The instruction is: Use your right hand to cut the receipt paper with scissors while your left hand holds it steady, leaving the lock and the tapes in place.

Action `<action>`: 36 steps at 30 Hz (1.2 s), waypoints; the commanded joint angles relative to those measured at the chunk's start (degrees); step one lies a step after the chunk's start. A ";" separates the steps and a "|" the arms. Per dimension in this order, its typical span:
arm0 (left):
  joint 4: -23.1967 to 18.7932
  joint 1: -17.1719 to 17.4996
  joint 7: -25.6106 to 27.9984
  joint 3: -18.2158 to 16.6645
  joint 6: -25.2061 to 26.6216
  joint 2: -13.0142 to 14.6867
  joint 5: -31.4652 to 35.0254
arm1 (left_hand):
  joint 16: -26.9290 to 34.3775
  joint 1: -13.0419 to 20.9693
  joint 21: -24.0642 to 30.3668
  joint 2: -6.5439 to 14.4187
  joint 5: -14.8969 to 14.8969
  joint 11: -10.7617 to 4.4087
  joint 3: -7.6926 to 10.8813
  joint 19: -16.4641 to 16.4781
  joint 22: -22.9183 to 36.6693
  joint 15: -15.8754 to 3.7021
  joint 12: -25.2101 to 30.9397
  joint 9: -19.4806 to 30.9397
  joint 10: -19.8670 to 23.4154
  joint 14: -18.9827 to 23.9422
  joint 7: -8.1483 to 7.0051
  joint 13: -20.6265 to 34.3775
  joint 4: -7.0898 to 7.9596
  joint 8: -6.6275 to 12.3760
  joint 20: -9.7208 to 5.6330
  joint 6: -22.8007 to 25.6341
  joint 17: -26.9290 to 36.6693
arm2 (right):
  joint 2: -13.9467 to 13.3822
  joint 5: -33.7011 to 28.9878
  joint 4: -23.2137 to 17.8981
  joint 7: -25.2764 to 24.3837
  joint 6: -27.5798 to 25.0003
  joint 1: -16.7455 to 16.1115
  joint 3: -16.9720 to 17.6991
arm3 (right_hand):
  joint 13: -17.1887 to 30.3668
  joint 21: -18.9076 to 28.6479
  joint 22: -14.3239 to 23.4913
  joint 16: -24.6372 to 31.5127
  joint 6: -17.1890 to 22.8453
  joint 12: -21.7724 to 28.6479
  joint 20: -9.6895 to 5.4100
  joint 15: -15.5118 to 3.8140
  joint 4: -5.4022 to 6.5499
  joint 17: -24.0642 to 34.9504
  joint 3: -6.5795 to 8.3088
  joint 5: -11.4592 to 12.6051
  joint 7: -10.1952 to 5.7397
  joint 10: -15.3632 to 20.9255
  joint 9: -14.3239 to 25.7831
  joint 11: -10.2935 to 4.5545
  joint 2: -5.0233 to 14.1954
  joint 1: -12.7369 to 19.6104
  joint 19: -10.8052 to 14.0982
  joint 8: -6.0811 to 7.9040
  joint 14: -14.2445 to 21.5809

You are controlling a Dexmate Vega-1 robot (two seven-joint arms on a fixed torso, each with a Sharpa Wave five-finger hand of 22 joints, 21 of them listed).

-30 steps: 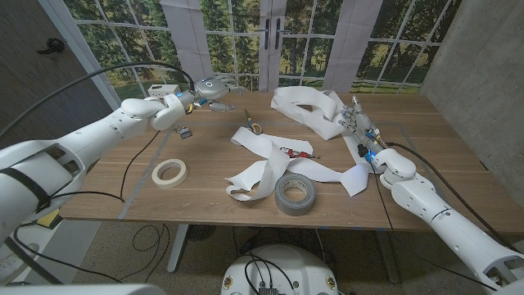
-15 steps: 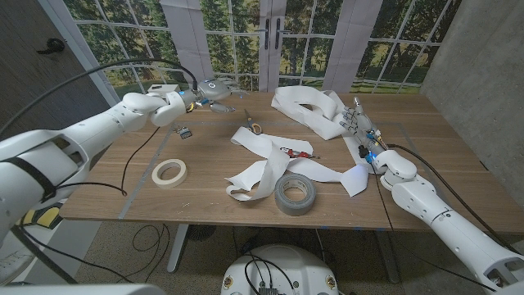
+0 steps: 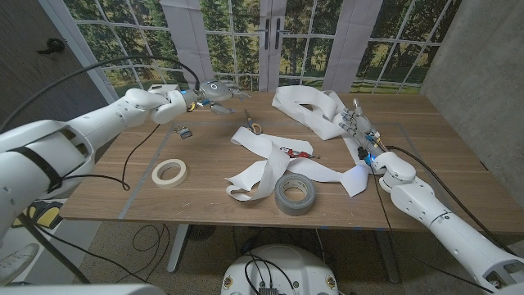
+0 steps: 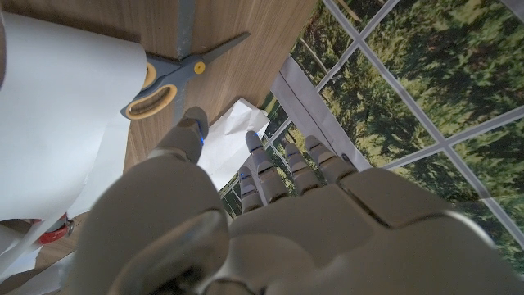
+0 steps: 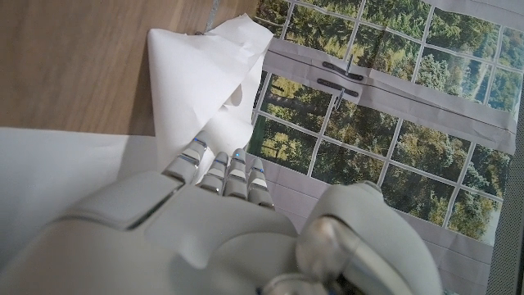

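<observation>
Above wooden table, left robot hand hovers, fingers extended.

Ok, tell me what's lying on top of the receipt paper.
A red-handled tool lies on the paper, mid-table. The grey tape overlaps its front edge. Anything under the folds is hidden.

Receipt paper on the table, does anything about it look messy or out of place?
Yes. The receipt paper sprawls in loose, twisted loops across the table, bunched at the far side. A red-handled tool lies on it and the grey tape roll sits against it.
</observation>
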 commanded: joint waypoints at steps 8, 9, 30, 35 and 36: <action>6.40 -5.68 4.05 6.59 -1.72 -3.56 3.42 | -0.28 0.66 -0.27 0.65 -0.21 -0.39 -0.77 -0.43 0.07 -9.67 -0.20 0.17 0.31 -0.32 -0.12 0.39 0.05 0.15 -2.18 -0.32 0.08 | 0.15 -2.11 0.55 -0.49 2.18 -0.09 -0.46 | 0.29 0.30 0.06 -0.03 0.45 -0.20 -0.61 -1.47 -0.66 -0.07 0.35 -0.13 -0.92 0.41 0.11 -0.39 0.28 1.52 0.53 0.24 -0.50; 6.89 -6.06 4.60 7.09 -1.77 -3.82 3.79 | -0.28 0.67 -0.27 0.64 -0.21 -0.40 -0.79 -0.43 0.07 -9.67 -0.21 0.17 0.32 -0.34 -0.12 0.40 0.05 0.14 -2.17 -0.36 0.08 | 0.07 -2.29 0.55 -0.43 2.28 -0.07 -0.52 | 0.29 0.28 0.06 -0.02 0.60 -0.17 -0.66 -1.51 -0.70 -0.07 0.38 -0.14 -0.96 0.49 0.11 -0.45 0.30 1.59 0.49 0.30 -0.50; 15.96 -11.40 11.02 15.16 -2.99 -8.70 4.92 | -0.28 0.91 -0.19 0.65 -0.22 -0.45 -1.27 -0.33 0.06 -9.67 -0.51 0.15 0.08 -0.59 -0.12 0.56 -0.01 0.08 -2.48 -0.84 0.08 | 0.15 -5.56 -2.16 -4.71 4.87 -2.72 -0.04 | 0.32 0.51 0.02 0.67 3.77 0.76 -1.20 -2.95 -1.64 -0.21 1.16 -0.37 -2.10 3.54 0.09 -1.79 0.58 3.12 1.60 1.20 1.59; 17.58 -12.15 12.09 16.83 -2.74 -9.56 4.58 | -0.26 0.99 -0.17 0.75 -0.21 -0.46 -1.33 -0.30 0.06 -9.67 -0.58 0.14 -0.01 -0.59 -0.11 0.60 0.00 0.02 -2.50 -1.05 0.09 | 0.12 -5.72 -2.79 -5.14 4.68 -3.00 0.00 | 0.32 0.50 0.02 0.65 3.84 0.71 -1.16 -2.94 -1.72 -0.21 1.24 -0.41 -2.12 3.52 0.09 -1.94 0.60 3.25 1.63 1.16 1.61; 17.96 -12.32 12.33 17.18 -2.78 -9.75 4.52 | -0.26 1.01 -0.16 0.77 -0.20 -0.47 -1.34 -0.27 0.06 -9.68 -0.58 0.14 0.02 -0.59 -0.12 0.61 0.00 0.03 -2.54 -1.06 0.09 | -0.01 -6.05 -2.87 -5.25 4.70 -3.02 -0.06 | 0.32 0.49 0.02 0.64 3.87 0.70 -1.18 -2.96 -1.73 -0.21 1.24 -0.41 -2.09 3.52 0.09 -1.95 0.60 3.26 1.64 1.17 1.59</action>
